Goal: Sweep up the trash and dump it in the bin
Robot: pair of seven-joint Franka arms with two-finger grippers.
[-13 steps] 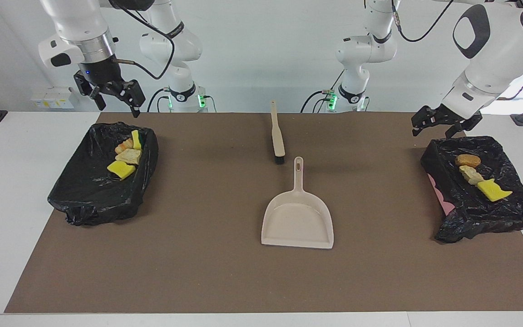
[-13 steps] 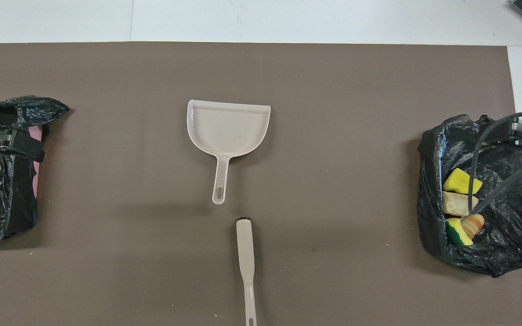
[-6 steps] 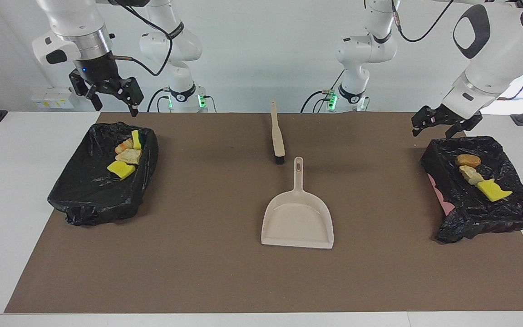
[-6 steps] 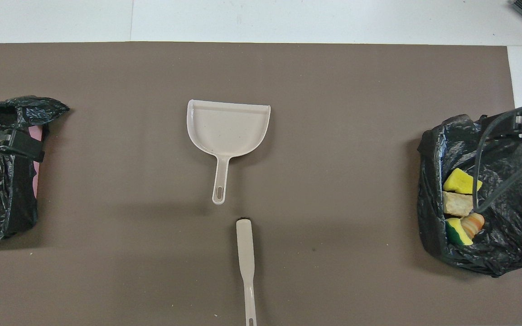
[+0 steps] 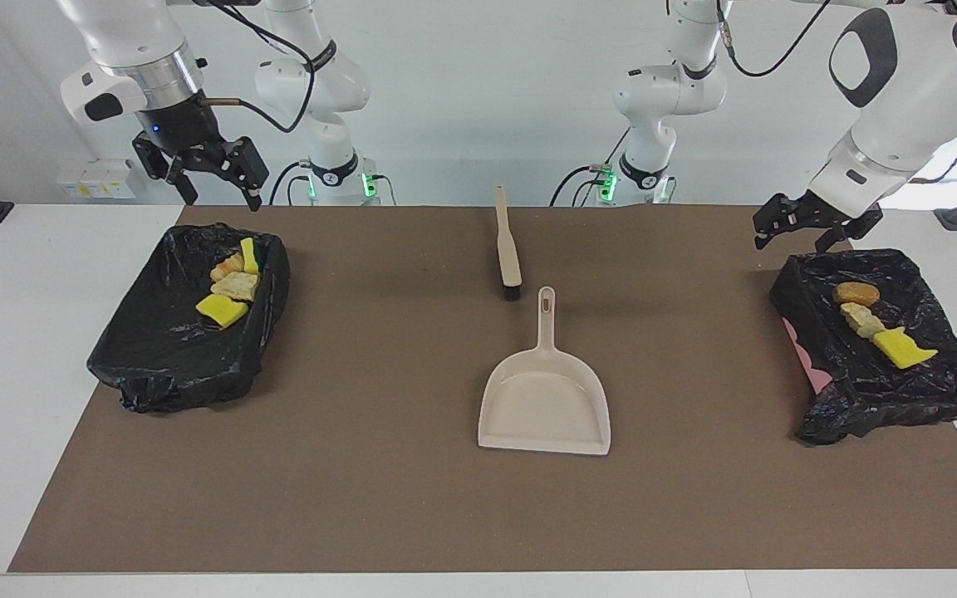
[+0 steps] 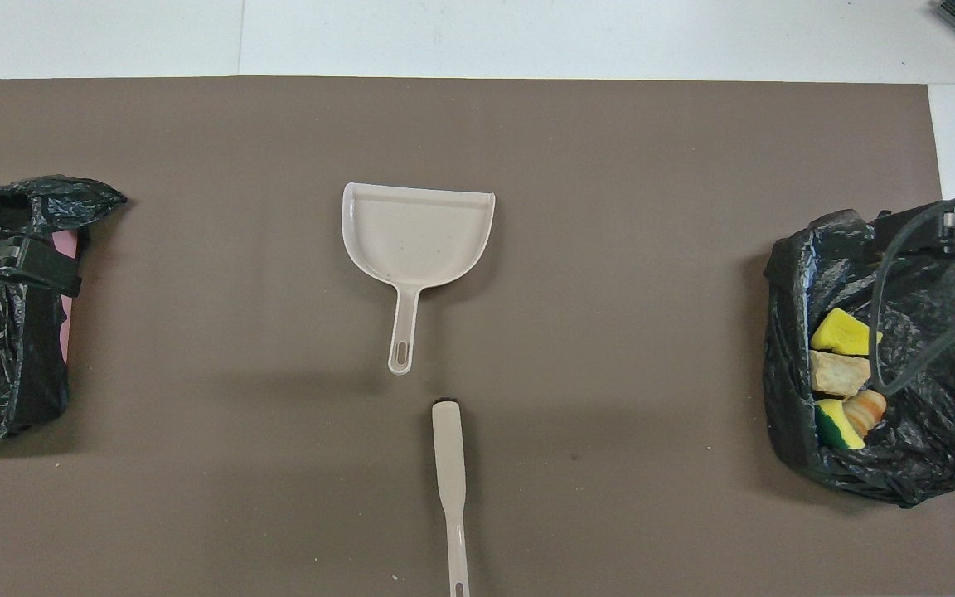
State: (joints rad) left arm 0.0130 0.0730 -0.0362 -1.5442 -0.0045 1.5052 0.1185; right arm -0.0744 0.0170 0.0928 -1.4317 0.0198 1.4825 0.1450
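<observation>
Reading task near done | seven trash scraps (image 5: 229,286) in two black-lined bins (image 5: 154,365) at frame edges | I see beige plastic dustpan (image 5: 545,407) empty at centre | left gripper (image 5: 802,228), right gripper (image 5: 213,170) both wide, empty

The brown mat (image 5: 362,498) on the worktop lies mostly bare. Only the brush (image 5: 508,249) and, just beside its bristle end and farther from the robots, the dustpan (image 5: 545,407) sit mid-mat. A black-lined bin (image 5: 154,365) blocks the right arm's end, another bin (image 5: 927,390) the left arm's end; wide open lanes run between.
</observation>
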